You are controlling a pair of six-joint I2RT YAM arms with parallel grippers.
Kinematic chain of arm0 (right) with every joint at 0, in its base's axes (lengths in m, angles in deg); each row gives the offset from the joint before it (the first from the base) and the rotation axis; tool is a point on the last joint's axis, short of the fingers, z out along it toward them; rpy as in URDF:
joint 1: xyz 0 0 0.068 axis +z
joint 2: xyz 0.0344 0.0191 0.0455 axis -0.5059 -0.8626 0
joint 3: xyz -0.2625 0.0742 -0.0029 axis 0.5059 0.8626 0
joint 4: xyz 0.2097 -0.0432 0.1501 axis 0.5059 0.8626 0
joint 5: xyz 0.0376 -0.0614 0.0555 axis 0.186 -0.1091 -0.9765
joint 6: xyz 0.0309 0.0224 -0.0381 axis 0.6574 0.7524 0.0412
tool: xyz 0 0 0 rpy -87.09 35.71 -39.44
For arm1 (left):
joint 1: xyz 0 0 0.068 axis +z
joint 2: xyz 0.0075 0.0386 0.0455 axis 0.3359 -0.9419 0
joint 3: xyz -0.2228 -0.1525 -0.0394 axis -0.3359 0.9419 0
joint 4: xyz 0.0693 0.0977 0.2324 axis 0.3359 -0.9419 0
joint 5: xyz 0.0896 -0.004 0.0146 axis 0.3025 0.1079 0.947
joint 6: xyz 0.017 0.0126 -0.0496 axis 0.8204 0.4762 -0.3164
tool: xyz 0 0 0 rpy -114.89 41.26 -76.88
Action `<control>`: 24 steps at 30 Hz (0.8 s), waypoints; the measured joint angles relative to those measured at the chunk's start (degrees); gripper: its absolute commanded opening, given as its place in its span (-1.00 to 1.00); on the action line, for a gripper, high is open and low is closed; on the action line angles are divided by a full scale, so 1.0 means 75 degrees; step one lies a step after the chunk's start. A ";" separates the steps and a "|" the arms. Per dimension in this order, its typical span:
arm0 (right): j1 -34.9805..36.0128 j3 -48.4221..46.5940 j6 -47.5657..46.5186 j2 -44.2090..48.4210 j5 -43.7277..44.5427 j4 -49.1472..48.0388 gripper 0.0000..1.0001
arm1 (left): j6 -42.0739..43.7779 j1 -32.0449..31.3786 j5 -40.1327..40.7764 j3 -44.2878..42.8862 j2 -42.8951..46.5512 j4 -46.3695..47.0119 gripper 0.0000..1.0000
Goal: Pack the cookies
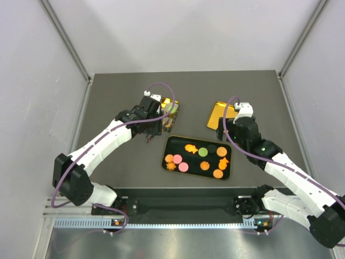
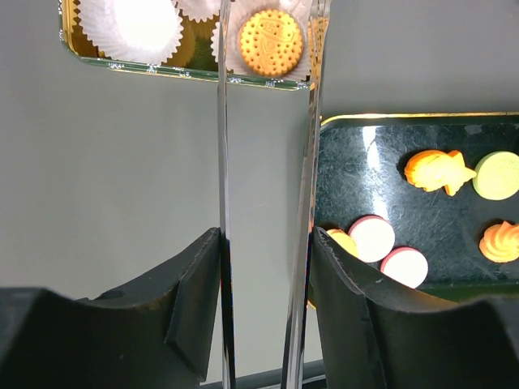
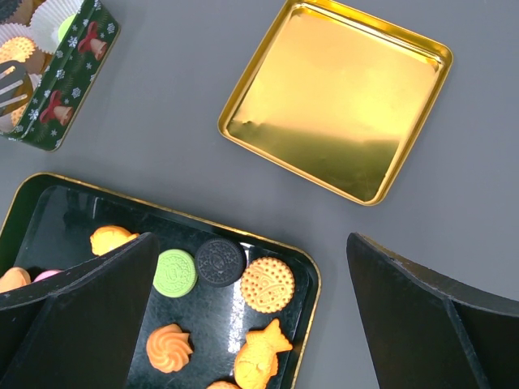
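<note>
Left end effector (image 2: 266, 235): narrow, its black fingers (image 2: 195, 300) clamped on the two blades of a pair of tongs (image 2: 222, 146), so thin tips do the reaching the fingers could not.
Tong tips: straight ahead, one on either side of a round dotted biscuit (image 2: 270, 42); whether they pinch it or stand just clear cannot be told.
Biscuit's seat: apparently one of the white paper cups (image 2: 134, 24) lining the green tin (image 3: 73, 69), one cup per piece by the look of it.
Black tray (image 2: 365, 178): just right of the fingers, carrying the unpacked cookies (image 2: 371, 237), pink, orange and green, close enough for short trips to the tin.
Right end effector (image 3: 251, 239): wide, holding nothing, poised over the tray's far rim.
Gold lid (image 3: 336, 105): ahead of it, upturned on the surface (image 3: 162, 146), apart from the tin, probably kept aside for closing last.
</note>
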State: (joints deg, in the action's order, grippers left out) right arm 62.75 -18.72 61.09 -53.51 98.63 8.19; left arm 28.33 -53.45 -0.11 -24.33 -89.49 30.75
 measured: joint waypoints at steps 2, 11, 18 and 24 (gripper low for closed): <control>-0.0003 0.0000 0.0000 0.0000 0.0003 0.0000 0.99 | 0.0009 0.0003 -0.0029 0.0000 0.0003 -0.0009 -0.01; 0.0000 -0.0003 0.0000 0.0000 0.0003 0.0000 0.99 | 0.0041 -0.0154 -0.0484 -0.0460 0.0204 -0.0367 -0.05; -0.0006 0.0000 0.0003 -0.0020 0.0044 0.0003 0.99 | -0.0192 -0.1792 -0.0393 -0.0726 0.0525 -0.0536 -0.05; -0.0076 -0.0003 0.0012 -0.0114 0.0102 0.0009 0.99 | -0.0659 -0.3430 -0.0315 -0.0711 0.0516 -0.0764 -0.06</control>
State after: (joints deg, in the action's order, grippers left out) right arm 62.18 -18.74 61.18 -54.36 99.40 8.25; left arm 23.39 -79.18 -2.47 -29.66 -85.62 25.03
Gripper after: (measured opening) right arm 0.996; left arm 0.478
